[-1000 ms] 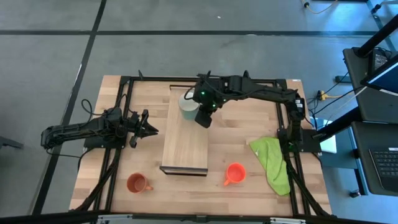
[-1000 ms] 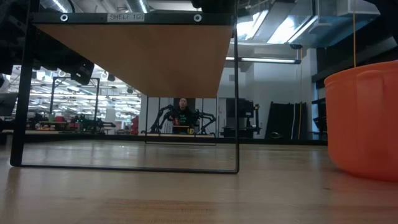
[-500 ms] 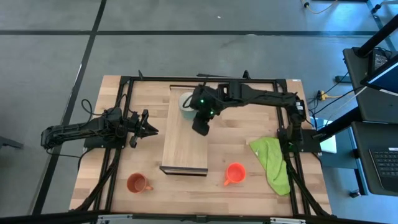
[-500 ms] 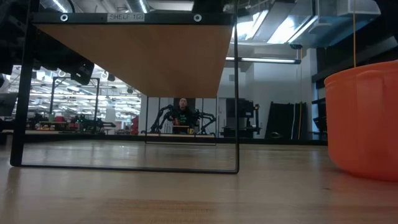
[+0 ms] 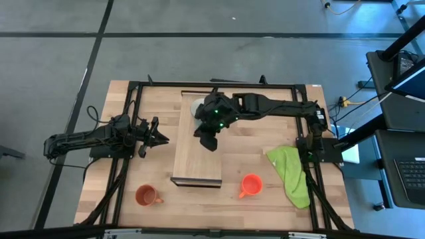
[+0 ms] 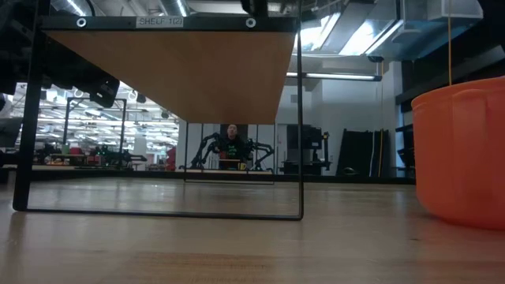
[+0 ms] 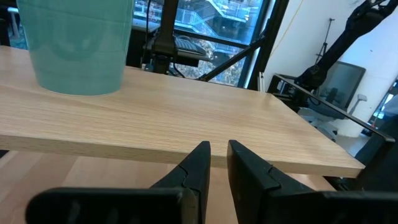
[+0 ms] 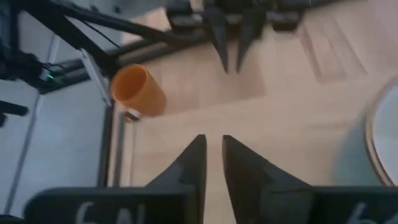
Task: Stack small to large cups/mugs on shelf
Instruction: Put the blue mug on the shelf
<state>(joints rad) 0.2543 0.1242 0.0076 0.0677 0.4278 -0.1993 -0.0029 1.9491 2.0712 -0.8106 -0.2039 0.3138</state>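
Observation:
The pale grey-green mug point(image 5: 196, 106) stands upright on its base at the far end of the shelf point(image 5: 196, 159); it also shows in the left wrist view point(image 7: 78, 43). My right gripper point(image 5: 207, 142) hangs over the shelf just near of that mug, slanting down, its fingers point(image 8: 213, 149) a narrow gap apart with nothing between them. My left gripper point(image 5: 159, 138) waits level at the shelf's left side, its fingers point(image 7: 219, 163) narrowly apart. The brownish-orange mug point(image 5: 146, 195) and the orange-red mug point(image 5: 250, 185) stand on the table near its front edge.
A green cloth point(image 5: 292, 171) lies at the table's right. The black frame point(image 5: 133, 93) runs around the tabletop. In the low view the orange-red mug point(image 6: 461, 154) looms at the right and the shelf point(image 6: 173, 71) stands on thin black legs. A person point(image 6: 231, 142) shows far behind.
My right gripper has drawn away from the pale mug toward the table's near edge and a little left, over the shelf, rising slightly and tipping less steeply. The mug stays upright at the shelf's far end.

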